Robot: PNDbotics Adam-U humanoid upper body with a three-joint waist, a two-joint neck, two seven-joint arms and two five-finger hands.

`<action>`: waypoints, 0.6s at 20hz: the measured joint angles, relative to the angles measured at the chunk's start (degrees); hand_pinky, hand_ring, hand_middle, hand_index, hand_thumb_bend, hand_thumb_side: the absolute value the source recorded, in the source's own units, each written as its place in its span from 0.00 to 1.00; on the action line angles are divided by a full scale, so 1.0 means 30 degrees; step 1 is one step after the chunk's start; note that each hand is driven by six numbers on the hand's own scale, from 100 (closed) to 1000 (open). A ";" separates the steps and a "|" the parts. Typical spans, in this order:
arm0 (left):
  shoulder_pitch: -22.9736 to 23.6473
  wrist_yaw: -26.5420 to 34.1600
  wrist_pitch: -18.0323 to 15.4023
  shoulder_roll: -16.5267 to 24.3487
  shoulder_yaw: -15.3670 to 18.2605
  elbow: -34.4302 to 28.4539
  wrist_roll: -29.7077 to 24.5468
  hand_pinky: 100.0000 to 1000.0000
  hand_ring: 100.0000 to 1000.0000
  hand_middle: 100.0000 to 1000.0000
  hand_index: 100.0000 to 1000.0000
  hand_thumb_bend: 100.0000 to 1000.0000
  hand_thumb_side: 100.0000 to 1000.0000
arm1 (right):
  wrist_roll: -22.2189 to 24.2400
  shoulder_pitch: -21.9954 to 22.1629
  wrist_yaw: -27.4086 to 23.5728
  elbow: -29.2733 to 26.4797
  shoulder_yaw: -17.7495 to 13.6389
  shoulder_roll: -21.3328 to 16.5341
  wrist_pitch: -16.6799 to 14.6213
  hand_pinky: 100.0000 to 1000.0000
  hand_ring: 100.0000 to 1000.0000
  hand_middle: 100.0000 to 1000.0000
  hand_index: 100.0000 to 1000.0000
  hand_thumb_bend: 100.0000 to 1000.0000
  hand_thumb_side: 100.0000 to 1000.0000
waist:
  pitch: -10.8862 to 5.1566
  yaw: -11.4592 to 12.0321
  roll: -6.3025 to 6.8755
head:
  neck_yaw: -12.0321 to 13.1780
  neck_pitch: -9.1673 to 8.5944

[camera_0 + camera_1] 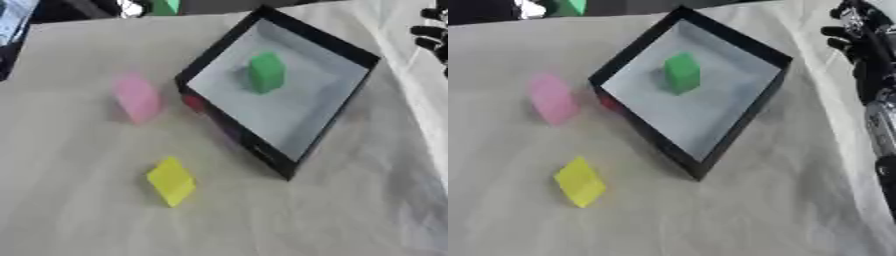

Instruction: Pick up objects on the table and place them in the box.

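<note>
One black-walled box [346,107] sits turned corner-on upon the cloth-covered surface [79,220], holding one green block [266,73] standing upright on its pale floor. Outside, to the left, lie one pink block [136,98], long axis running toward the near right, and one yellow block [171,181] likewise tilted. Something red [193,102] touches the box's left wall. No writing is legible. The right hand [852,31] shows at the upper right, well apart; its fingers can be made out.

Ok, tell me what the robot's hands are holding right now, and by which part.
The left hand holds a green block between its fingers. The right hand is off the table at the upper right with no block in it. The left hand is partly in view at the top left.
</note>
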 measured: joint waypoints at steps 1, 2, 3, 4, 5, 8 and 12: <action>-0.0027 0.0234 -0.0354 -0.0061 -0.0308 -0.0277 -0.0254 0.77 0.65 0.58 0.65 0.00 0.00 | 0.0000 -0.0044 -0.0003 0.0000 0.0001 -0.0001 0.0000 0.87 0.76 0.80 0.90 0.00 0.55 | -0.0010 -0.0033 0.0000 | 0.0000 -0.0006; -0.0028 0.0436 -0.0687 -0.0135 -0.0627 -0.0457 -0.0574 0.77 0.65 0.58 0.65 0.00 0.00 | 0.0000 -0.0058 -0.0005 -0.0001 0.0002 -0.0001 0.0000 0.87 0.76 0.80 0.90 0.00 0.55 | -0.0030 -0.0074 0.0000 | 0.0000 -0.0011; -0.0029 0.0602 -0.0987 -0.0203 -0.0905 -0.0565 -0.0893 0.77 0.65 0.58 0.65 0.00 0.00 | 0.0000 -0.0059 -0.0007 -0.0001 0.0002 -0.0001 0.0000 0.87 0.76 0.80 0.90 0.00 0.55 | -0.0042 -0.0109 0.0000 | 0.0004 -0.0023; -0.0029 0.0726 -0.1268 -0.0294 -0.1191 -0.0624 -0.1225 0.77 0.65 0.58 0.65 0.00 0.00 | 0.0000 -0.0063 -0.0009 -0.0001 0.0002 -0.0001 0.0000 0.87 0.76 0.80 0.90 0.00 0.55 | -0.0046 -0.0120 0.0000 | 0.0013 -0.0058; -0.0028 0.0812 -0.1530 -0.0374 -0.1460 -0.0629 -0.1513 0.77 0.65 0.58 0.65 0.00 0.00 | 0.0001 -0.0074 -0.0012 -0.0002 0.0002 -0.0001 0.0001 0.87 0.76 0.80 0.90 0.00 0.55 | -0.0046 -0.0153 0.0000 | 0.0030 -0.0073; -0.0027 0.0987 -0.2276 -0.0854 -0.2169 -0.0553 -0.2182 0.77 0.65 0.58 0.65 0.00 0.00 | 0.0005 -0.0163 -0.0058 -0.0003 0.0004 -0.0001 0.0007 0.87 0.76 0.80 0.90 0.00 0.56 | -0.0046 -0.0263 0.0000 | 0.0096 -0.0169; -0.0030 0.0744 -0.3105 -0.1669 -0.2845 0.0125 -0.2731 0.77 0.66 0.59 0.65 0.02 0.00 | 0.0004 -0.0237 -0.0083 -0.0019 0.0004 0.0006 0.0016 0.87 0.76 0.80 0.90 0.00 0.55 | -0.0046 -0.0394 0.0000 | 0.0242 -0.0184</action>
